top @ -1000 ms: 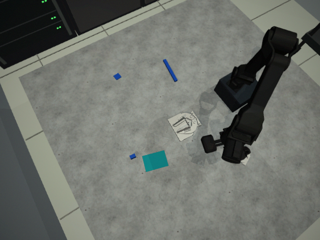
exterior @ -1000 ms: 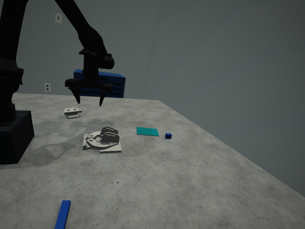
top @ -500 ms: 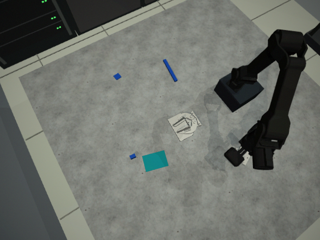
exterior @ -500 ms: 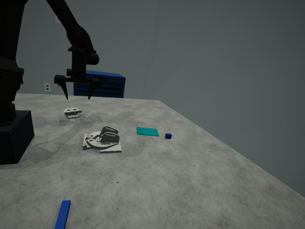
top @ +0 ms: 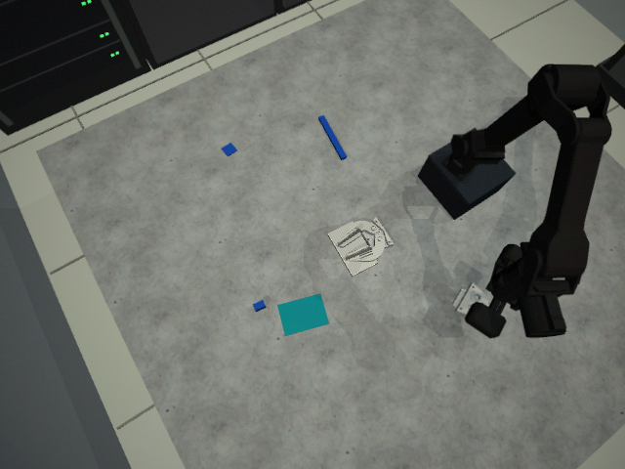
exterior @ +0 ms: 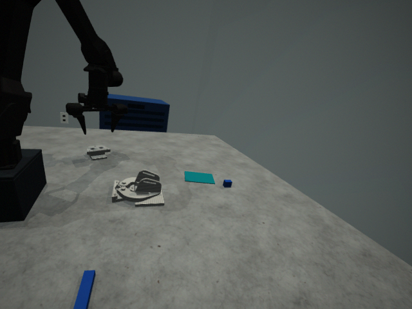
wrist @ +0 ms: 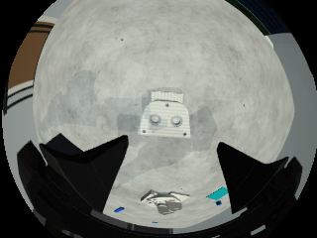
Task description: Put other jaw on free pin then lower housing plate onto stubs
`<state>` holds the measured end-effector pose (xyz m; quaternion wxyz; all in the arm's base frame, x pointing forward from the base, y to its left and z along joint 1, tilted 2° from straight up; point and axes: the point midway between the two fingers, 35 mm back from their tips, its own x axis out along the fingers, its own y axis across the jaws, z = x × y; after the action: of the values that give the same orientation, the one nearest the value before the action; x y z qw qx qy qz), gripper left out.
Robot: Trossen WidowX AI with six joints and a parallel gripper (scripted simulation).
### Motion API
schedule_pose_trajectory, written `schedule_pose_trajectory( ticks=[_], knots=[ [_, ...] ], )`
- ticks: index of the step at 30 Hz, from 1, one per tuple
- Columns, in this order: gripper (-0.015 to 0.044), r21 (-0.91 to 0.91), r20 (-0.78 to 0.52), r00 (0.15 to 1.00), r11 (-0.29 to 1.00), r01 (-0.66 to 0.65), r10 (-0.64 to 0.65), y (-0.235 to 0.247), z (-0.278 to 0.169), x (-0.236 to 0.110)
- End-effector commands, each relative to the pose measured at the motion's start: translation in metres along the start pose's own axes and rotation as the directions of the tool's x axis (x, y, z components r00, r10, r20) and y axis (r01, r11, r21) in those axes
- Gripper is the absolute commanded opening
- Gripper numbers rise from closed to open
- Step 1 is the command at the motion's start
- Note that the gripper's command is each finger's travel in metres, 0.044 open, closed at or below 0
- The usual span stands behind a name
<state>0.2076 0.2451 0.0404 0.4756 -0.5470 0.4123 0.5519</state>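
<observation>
The white base [top: 355,268] [exterior: 156,201] lies flat mid-table. Two jaws, the near one [exterior: 149,187] and the far one [exterior: 144,174], sit side by side on it with their grips raised; whether their teeth mesh is too small to tell. The pale housing plate [top: 469,303] [exterior: 96,152] [wrist: 165,111] is apart from the base, raised at a slight tilt over a ribbed piece, with two round holes facing up. My gripper [exterior: 99,132] [wrist: 176,145] is wide open and empty, pointing down above the plate. In the top view the hand hides part of the plate.
A teal rectangle [top: 303,315] [exterior: 199,177] [wrist: 218,193] and a small blue block [top: 259,305] [exterior: 227,183] lie beyond the base. A blue bar [top: 332,137] [exterior: 84,289] and a blue square [top: 229,149] lie farther off. The dark arm pedestal [top: 443,187] [exterior: 20,199] stands near the base.
</observation>
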Motion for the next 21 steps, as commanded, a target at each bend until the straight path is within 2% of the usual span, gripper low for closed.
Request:
schedule_pose_trajectory(
  ticks=[1, 21],
  knots=[
    [0.0440, -0.006, -0.020, 1.000, 1.000, -0.024, 0.024, 0.007, -0.005, 0.026],
    [0.0440, -0.006, -0.020, 0.999, 1.000, -0.024, 0.024, 0.008, -0.006, 0.046]
  ],
)
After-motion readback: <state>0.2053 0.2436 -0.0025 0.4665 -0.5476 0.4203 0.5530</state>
